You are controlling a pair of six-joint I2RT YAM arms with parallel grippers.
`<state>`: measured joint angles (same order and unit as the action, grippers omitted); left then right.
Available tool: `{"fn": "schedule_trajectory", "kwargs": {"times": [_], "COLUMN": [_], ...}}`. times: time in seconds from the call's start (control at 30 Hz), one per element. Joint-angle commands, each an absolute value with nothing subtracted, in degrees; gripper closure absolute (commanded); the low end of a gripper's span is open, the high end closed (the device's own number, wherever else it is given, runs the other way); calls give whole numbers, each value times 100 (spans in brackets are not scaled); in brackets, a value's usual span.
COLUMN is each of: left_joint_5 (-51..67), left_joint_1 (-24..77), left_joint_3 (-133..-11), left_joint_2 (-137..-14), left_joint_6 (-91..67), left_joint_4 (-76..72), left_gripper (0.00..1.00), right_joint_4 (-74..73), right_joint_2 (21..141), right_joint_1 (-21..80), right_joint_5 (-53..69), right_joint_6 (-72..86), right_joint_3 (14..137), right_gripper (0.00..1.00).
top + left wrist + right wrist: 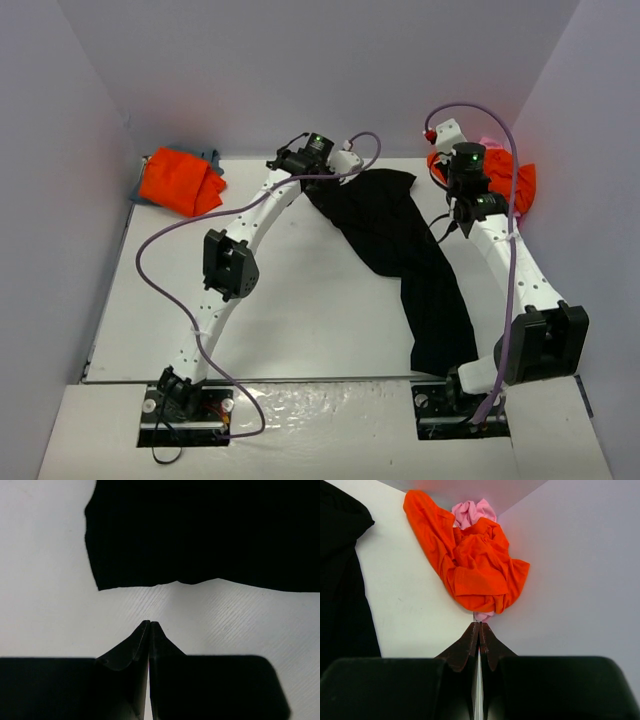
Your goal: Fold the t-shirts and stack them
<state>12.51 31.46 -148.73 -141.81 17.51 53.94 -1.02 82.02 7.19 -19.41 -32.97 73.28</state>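
The black t-shirt (405,255) lies crumpled in a long diagonal strip from the back middle of the table to the front right. My left gripper (352,160) hovers at its far end. In the left wrist view that gripper (150,623) is shut and empty, a short gap from the shirt's edge (200,535). My right gripper (445,132) is at the back right. It is also shut (479,624), its tips well clear of a pink t-shirt (472,511) under a bunched orange t-shirt (475,565).
Another orange t-shirt (180,180) sits at the back left corner on a blue-grey one (212,157). Grey walls (300,70) enclose the white table (300,300) on three sides. The right-hand pile (520,182) rests against the right wall.
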Motion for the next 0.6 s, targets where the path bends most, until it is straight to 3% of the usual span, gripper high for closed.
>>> {"fn": "schedule_trajectory", "kwargs": {"times": [0.0, 0.13, 0.57], "left_joint_5": [2025, 2241, 1981], "left_joint_1": [3164, 3173, 3108], "left_joint_3": [-15241, -15837, -16082], "left_joint_2": [-14389, -15037, -15877], "left_joint_6": [2236, 2110, 1889], "left_joint_4": [5313, 5493, 5525], "left_gripper": [100, 100, 98], "right_joint_4": [307, 158, -257], "right_joint_2": [7998, 7928, 7752], "right_joint_1": [611, 589, 571], "right_joint_5": [-1797, -1679, -1484], "right_joint_6": [-3089, -3032, -3008], "right_joint_3": [7418, 7427, 7407], "right_gripper": [100, 100, 100]}}
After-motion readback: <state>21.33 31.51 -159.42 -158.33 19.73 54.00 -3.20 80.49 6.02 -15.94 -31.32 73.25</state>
